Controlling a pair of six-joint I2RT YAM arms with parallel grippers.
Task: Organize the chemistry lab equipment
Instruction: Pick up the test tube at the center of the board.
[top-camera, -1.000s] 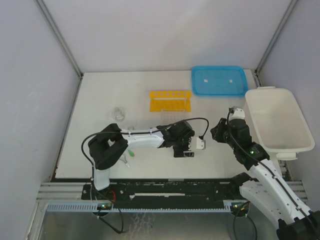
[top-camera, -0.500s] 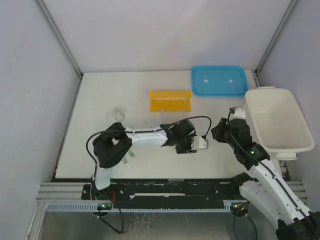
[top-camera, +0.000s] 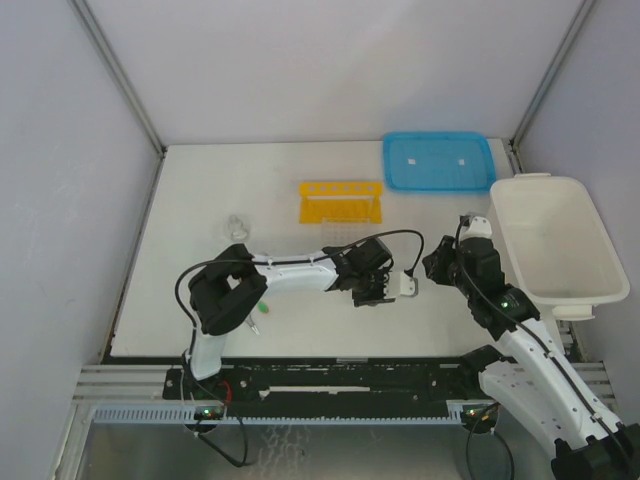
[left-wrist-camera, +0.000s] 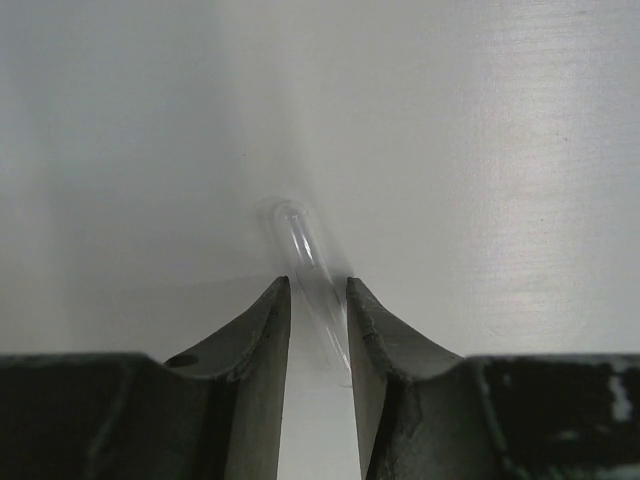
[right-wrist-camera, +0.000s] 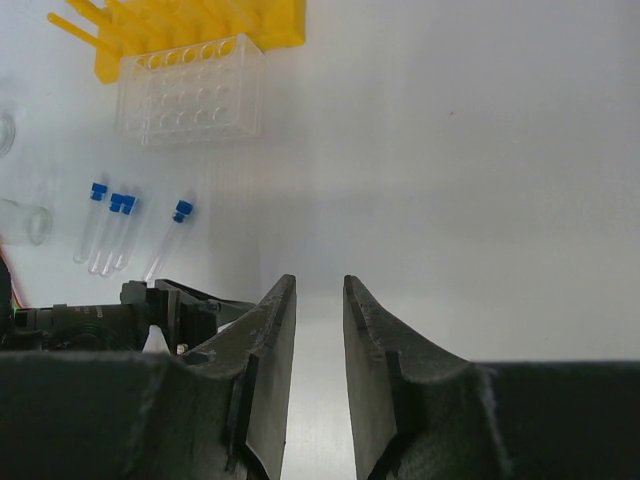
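Tube (left-wrist-camera: 305, 262) on the tabletop (top-camera: 200, 200) was straddled as your left tool (left-wrist-camera: 318, 300) narrowed from wide around it, starting the pickup; right tool (right-wrist-camera: 318, 300) stayed narrow, empty

You have a white table (top-camera: 200, 200) carrying everything, with pale grey walls (top-camera: 330, 60) standing round its far and side edges. Near its far right corner lies a blue rectangular lid (top-camera: 438, 161), flat, two small pale marks showing on its top. Just to the near right of that lid, hanging out past the table's right edge, sits your big white plastic tub (top-camera: 598, 262), open side up, nothing visible inside it. Lid and tub stand close at their corners; whether they touch you cannot tell. Along the table's near edge runs a ribbed metal rail (top-camera: 330, 412).
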